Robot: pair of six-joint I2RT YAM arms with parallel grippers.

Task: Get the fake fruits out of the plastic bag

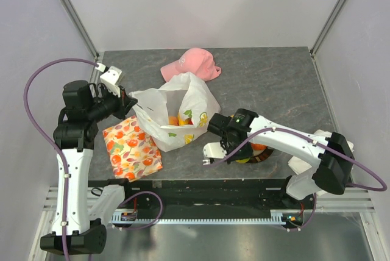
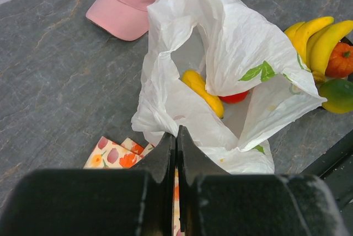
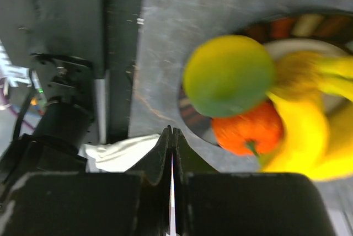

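Bag (image 2: 237,43) edge in left gripper (image 2: 176,134)

I see a pink cap (image 1: 192,64) at the overhead view's upper centre on the grey table (image 1: 274,78), with a flowered cloth (image 1: 132,146) at lower left. The right wrist view shows a dark-rimmed plate (image 3: 190,119) right of centre.

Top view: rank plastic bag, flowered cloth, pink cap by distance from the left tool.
1. plastic bag: touching the left tool, on its right.
2. flowered cloth: just below it, toward the bases.
3. pink cap: far side, beyond the bag.
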